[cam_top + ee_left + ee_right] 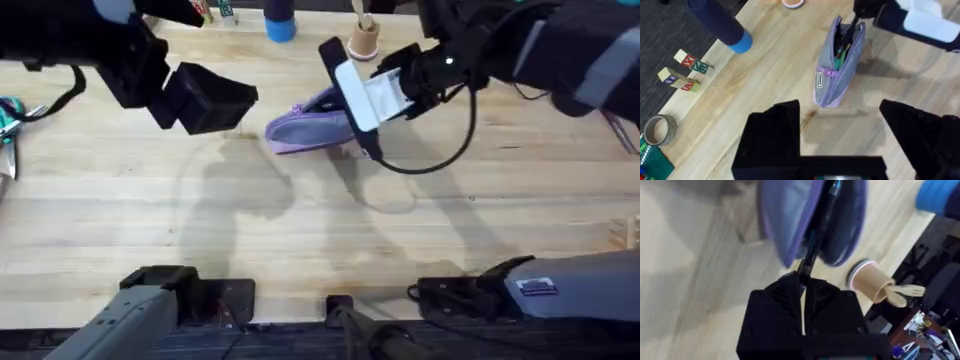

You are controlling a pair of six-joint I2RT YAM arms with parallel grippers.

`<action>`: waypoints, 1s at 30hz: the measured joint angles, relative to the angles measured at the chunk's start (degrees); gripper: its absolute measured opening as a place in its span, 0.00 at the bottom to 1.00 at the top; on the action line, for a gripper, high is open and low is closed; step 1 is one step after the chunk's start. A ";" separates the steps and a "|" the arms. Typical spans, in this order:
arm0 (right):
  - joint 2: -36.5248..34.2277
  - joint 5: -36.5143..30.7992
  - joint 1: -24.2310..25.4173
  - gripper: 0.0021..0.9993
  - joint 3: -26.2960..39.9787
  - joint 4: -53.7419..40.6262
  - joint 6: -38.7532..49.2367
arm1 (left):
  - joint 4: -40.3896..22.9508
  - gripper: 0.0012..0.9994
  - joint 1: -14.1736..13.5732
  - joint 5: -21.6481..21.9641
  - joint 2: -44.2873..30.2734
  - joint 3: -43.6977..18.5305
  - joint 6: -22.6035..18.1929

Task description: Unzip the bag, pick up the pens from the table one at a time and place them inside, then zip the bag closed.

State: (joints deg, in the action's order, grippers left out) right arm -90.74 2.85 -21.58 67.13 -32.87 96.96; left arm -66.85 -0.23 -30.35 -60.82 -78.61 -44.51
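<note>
Right gripper (pixel 802 287), fingers pinching the slim black pen (pixel 816 235), lowers it into the open lilac-and-grey fabric pouch (pixel 305 128) at upper centre; left gripper (pixel 840 137) spread; release comes next

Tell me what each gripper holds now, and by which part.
The right gripper is shut on the slim black pen at its rear end, its teal tip inside the open lilac-and-grey fabric pouch. The left gripper is open and holds nothing.
</note>
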 joint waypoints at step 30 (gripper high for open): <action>-6.51 -0.02 -11.04 0.65 0.00 11.44 -10.44 | -0.02 0.99 0.00 0.00 0.00 0.00 0.00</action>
State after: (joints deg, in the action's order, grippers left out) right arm -97.25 2.83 -32.62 67.13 -21.43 86.52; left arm -66.87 -0.23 -30.35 -60.82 -78.61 -44.51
